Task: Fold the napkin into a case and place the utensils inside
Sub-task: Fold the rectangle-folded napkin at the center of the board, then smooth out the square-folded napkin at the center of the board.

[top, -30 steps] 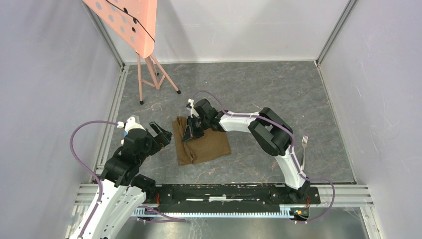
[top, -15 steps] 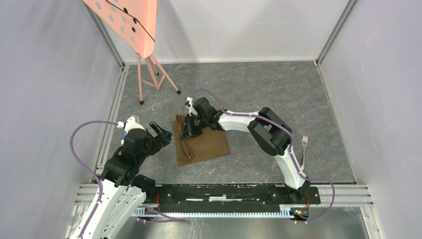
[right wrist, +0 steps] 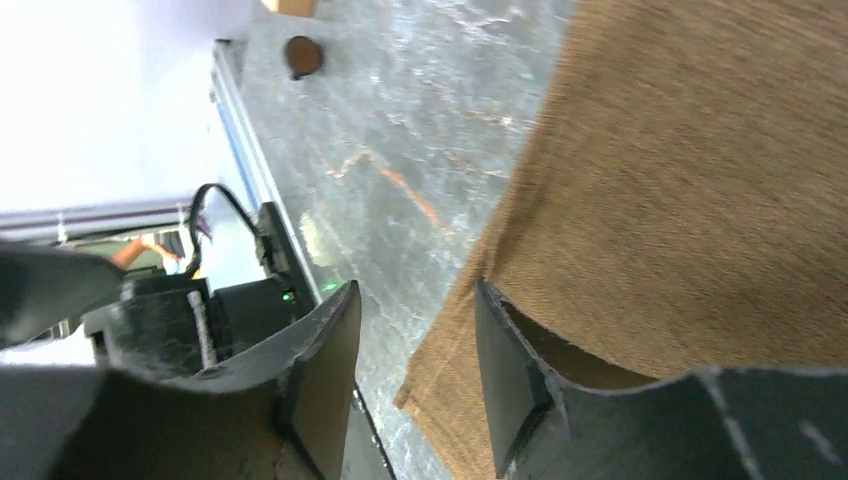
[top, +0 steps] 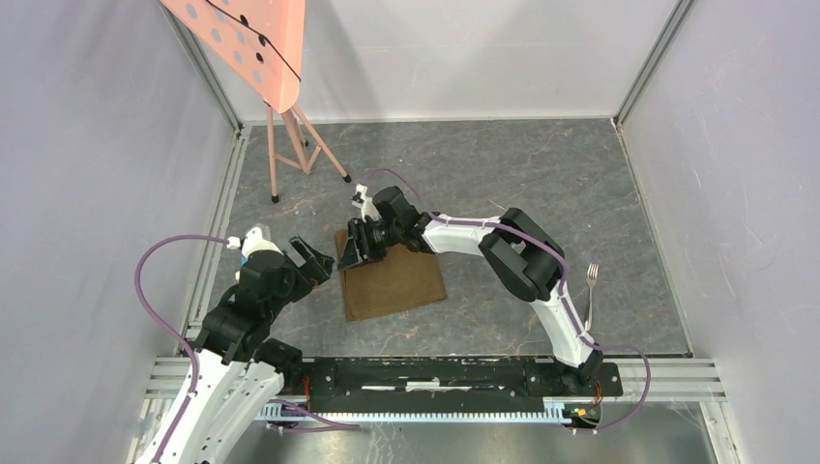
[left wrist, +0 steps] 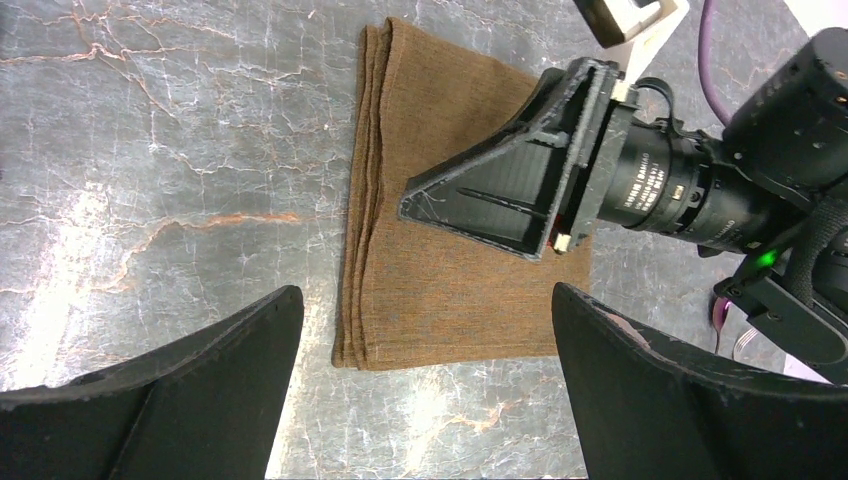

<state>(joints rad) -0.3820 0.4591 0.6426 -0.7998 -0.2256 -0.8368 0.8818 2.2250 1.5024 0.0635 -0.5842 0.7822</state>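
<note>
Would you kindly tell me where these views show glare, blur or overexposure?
Top external: even light, sharp, a soft shadow beside the stand. Left wrist: napkin crisp, glare on the table at left. Right wrist: upper left blown out white, its fingers blurred, napkin weave soft.

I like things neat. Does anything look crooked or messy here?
Nothing is spilled or broken. The folded napkin lies a little crooked to the edges of the table, and its layers don't quite line up along one side. The fork lies far off to the right, beside a spoon.
</note>
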